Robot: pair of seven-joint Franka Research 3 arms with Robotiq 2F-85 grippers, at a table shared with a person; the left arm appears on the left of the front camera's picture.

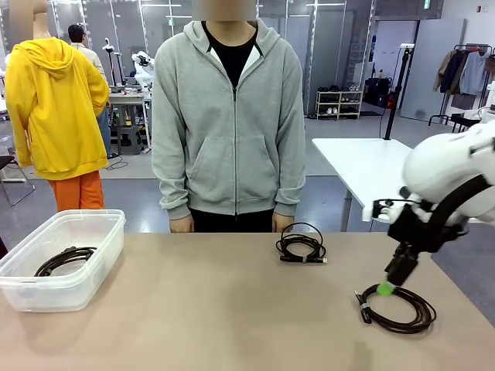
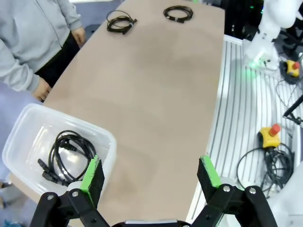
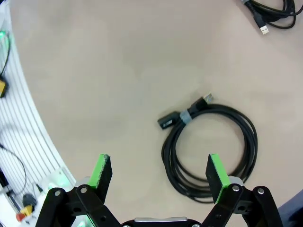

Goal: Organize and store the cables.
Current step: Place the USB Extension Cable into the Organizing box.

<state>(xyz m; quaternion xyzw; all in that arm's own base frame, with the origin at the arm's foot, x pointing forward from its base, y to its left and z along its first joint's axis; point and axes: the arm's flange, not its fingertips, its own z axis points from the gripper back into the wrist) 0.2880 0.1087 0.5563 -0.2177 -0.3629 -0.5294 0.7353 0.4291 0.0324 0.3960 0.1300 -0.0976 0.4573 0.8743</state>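
Just above a coiled cable (image 3: 250, 142), right arm (image 1: 448, 166) angled down, fingers (image 3: 100, 171) spread wide, empty.

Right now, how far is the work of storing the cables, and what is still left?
Done: one cable lies in the clear bin. In hand: nothing is gripped; the right gripper hangs open over the near cable; the left gripper is open near the bin. Left: that cable and the far cable, both on the table.
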